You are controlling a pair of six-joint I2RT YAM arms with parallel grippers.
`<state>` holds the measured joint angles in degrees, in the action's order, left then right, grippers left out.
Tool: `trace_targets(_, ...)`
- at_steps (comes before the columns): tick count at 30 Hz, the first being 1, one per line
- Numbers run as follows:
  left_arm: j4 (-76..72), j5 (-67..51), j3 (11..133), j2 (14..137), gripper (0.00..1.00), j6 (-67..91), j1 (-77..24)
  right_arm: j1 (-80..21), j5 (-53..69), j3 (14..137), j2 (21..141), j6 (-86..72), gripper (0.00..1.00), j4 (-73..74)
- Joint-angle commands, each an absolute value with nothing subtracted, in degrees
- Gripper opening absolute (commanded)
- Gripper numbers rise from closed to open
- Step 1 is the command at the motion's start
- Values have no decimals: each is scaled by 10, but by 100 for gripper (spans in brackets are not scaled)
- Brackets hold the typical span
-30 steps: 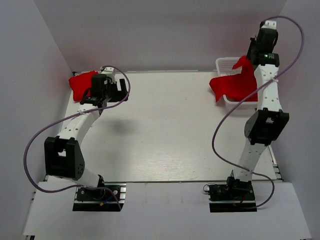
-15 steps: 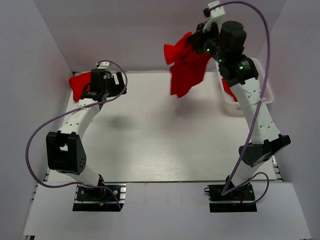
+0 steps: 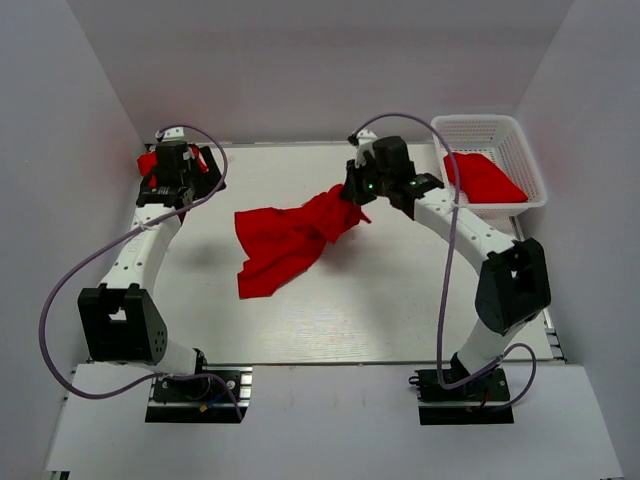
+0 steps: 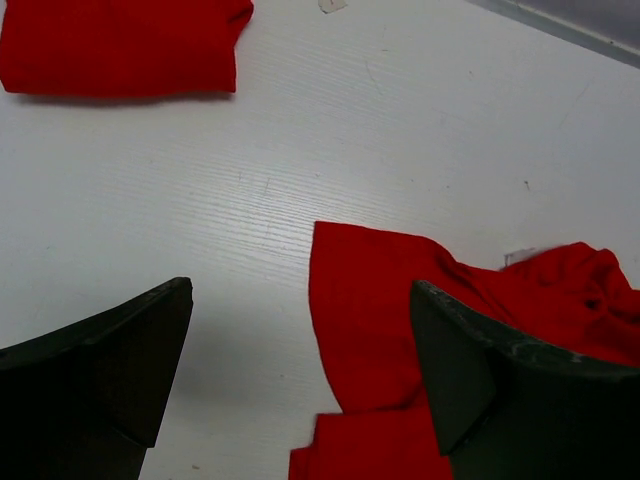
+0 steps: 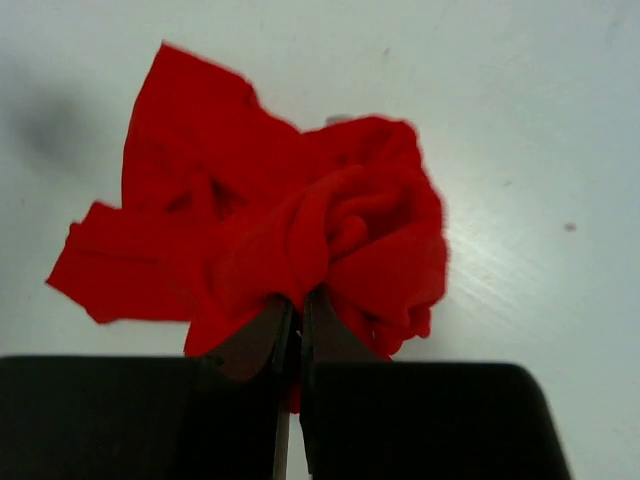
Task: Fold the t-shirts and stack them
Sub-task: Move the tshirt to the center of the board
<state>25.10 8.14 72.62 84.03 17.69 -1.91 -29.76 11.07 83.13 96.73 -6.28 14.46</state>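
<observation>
Find the white table (image 3: pixel 400 310) just beyond the two arm bases; on its middle, somewhat left of centre, lies the crumpled bright red cloth t-shirt (image 3: pixel 280 245). Its near part lies loose and fairly flat on the surface; its far right end is gathered into a thick bunch.

Check the right gripper (image 3: pixel 350 195) at that bunched end; its two dark fingers are pressed together on a fold of the cloth. In the right wrist view the fabric swells out from between them; the pinched end is held well above the table.

Check the left gripper (image 4: pixel 300 290) above the far left part of the table; its jaws are spread wide and it holds nothing. In the left wrist view an edge of the crumpled garment shows on the table between its fingers.

Look past it to the folded bright red cloth t-shirt (image 4: pixel 120 45); it lies flat in the far left corner, well apart from the crumpled one. The top view shows it largely hidden behind the left wrist.

At the far right corner stands the white plastic lattice basket (image 3: pixel 528 160); a third bright red t-shirt (image 3: pixel 483 178) lies inside it.
</observation>
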Motion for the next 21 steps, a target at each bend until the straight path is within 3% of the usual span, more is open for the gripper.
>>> trace_targets(1,234,20,708,809,99,153,-13,-312,153,799,985,-70,4,69)
trace_targets(3,201,-66,688,802,99,111,-13,-316,151,802,1000,-65,34,104)
trace_targets(4,195,-94,688,797,99,96,-13,-316,149,830,1014,-64,64,129)
trace_targets(7,195,-152,682,797,99,56,-26,-313,122,902,1005,-37,90,223)
trace_targets(11,195,-197,650,791,99,79,-26,-309,53,940,950,-29,90,247)
trace_targets(15,215,-152,614,785,99,126,-26,-302,43,986,954,-38,90,293)
trace_targets(21,237,-90,554,769,96,173,-26,-316,131,953,976,-31,90,259)
